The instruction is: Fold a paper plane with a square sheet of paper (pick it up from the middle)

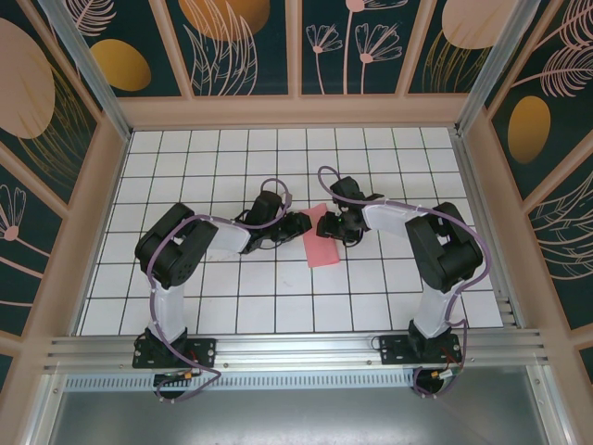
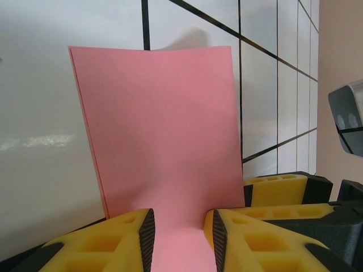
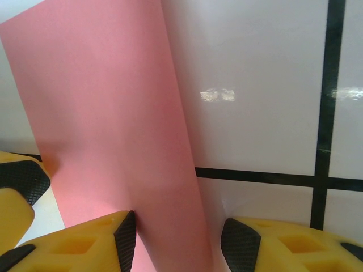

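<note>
While I am watching the overhead feed, left arm (image 1: 176, 246): it is reaching in from the left over the white gridded table (image 1: 278, 306), toward the middle.
Left gripper (image 1: 298, 225): it is sitting at the left edge of the sheet of paper (image 1: 324, 250). On its own camera the left gripper (image 2: 180, 226) is showing its yellow fingers (image 2: 113, 243) spread apart, with pink paper running through the gap and no pad pressing on it.
Sheet of paper: it is lying near the middle of the table, between the two grippers. On the left wrist camera (image 2: 164, 130) it is looking like a plain pink rectangle with a doubled left edge. On the right wrist camera (image 3: 108, 113) it is stretching away as a long pink strip. Part of it is lifting off the tiles.
Right gripper (image 1: 326, 227): it is facing the left one, close beside it, at the sheet's right edge. On its own camera the right gripper (image 3: 176, 232) is holding its fingers (image 3: 283, 249) wide apart, with the paper filling the left part of the gap.
Right arm (image 1: 445, 246): it is bending in from the right.
</note>
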Available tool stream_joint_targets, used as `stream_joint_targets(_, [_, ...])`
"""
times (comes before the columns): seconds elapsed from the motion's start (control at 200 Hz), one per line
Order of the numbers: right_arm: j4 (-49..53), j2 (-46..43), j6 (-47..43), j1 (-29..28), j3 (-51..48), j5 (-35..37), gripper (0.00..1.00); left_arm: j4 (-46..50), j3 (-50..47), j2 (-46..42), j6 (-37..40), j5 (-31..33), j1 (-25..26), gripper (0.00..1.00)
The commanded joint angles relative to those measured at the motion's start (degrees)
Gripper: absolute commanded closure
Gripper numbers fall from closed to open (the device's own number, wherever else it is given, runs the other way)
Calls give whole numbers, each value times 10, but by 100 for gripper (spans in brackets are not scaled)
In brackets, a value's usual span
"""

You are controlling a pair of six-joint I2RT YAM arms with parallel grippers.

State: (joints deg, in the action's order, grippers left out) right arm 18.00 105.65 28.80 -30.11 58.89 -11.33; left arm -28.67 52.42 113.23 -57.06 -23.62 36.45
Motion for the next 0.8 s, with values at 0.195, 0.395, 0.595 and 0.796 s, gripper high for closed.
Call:
stream_joint_targets(0.195, [-29, 152, -19, -9, -56, 51, 47, 99, 27, 19, 13, 23, 5, 63])
stream_joint_targets(0.395, [-27, 132, -11, -9, -53, 39, 47, 152, 30, 27, 17, 41, 5, 64])
stream_joint_targets(0.595, [-16, 61, 12, -6, -26, 20, 46, 223, 57, 38, 35, 67, 4, 66])
stream_joint_targets(0.796, [2, 7, 21, -2, -8, 6, 44, 266, 81, 45, 56, 83, 4, 68])
